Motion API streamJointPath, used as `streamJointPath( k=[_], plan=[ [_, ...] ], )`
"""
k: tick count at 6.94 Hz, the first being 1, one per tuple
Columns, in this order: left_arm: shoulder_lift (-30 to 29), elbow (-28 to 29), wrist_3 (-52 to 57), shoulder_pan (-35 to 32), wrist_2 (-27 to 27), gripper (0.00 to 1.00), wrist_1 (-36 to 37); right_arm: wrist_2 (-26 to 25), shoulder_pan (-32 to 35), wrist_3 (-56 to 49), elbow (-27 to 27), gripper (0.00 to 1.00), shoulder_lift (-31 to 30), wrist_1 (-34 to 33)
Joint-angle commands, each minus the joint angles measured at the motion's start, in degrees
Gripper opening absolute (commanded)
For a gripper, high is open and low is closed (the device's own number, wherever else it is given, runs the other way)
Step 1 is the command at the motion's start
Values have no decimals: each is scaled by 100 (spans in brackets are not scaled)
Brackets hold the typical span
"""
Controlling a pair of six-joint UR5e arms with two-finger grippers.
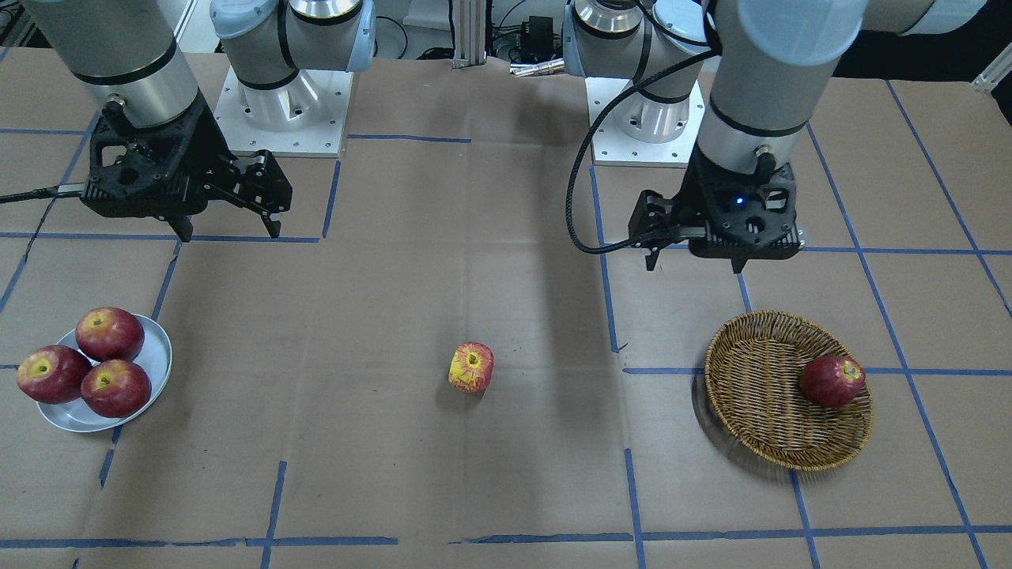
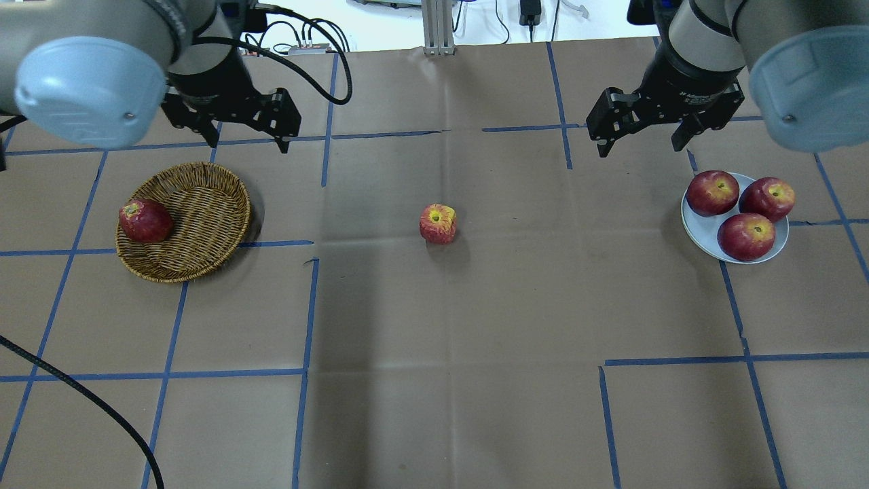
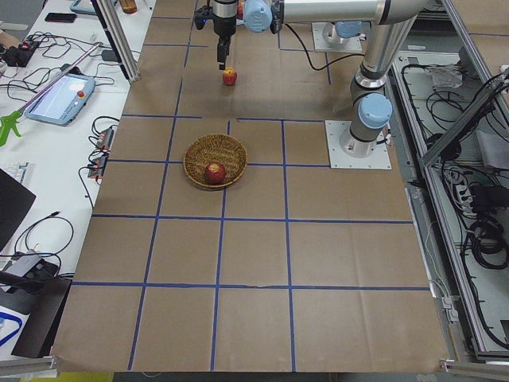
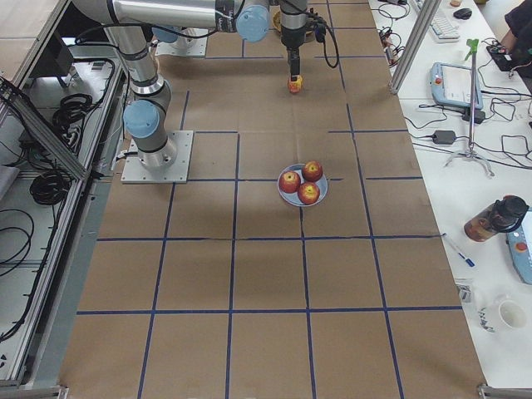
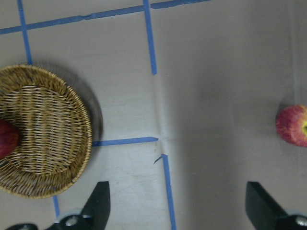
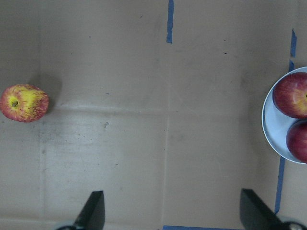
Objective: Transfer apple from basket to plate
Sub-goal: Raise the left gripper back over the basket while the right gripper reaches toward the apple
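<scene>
The yellow-streaked apple (image 1: 471,367) lies on its own on the brown paper at the table's middle (image 2: 438,223), outside the wicker basket (image 1: 759,371) and the silvery-white plate (image 1: 158,356). My left gripper (image 1: 696,267) hangs open and empty behind the basket (image 2: 197,210); its wrist view shows the apple (image 5: 293,125) at the right edge. My right gripper (image 1: 231,235) hangs open and empty behind the plate (image 2: 703,231); its wrist view shows the apple (image 6: 24,102) at the far left.
One dark red apple (image 1: 832,381) lies in the basket against its outer rim. Three dark red apples (image 1: 109,333) fill the plate. Blue tape lines cross the paper-covered table.
</scene>
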Motion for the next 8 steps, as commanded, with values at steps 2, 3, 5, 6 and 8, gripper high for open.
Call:
streamJointPath(
  k=[2, 3, 5, 6, 8],
  plan=[
    [331, -6, 323, 317, -33, 99, -417, -69, 1141, 1319, -403, 100, 902, -491],
    [331, -6, 280, 317, -59, 99, -426, -96, 1520, 1708, -483, 100, 1316, -902],
    [340, 20, 227, 283, -68, 99, -548, -122, 2005, 2455, -475, 100, 2037, -1781],
    [348, 37, 227, 265, -94, 99, -653, -418, 2207, 2737, -467, 100, 2389, -2168],
    [384, 81, 218, 265, -332, 99, -795, -544, 2446, 2845, -432, 100, 2926, -2836]
  ],
)
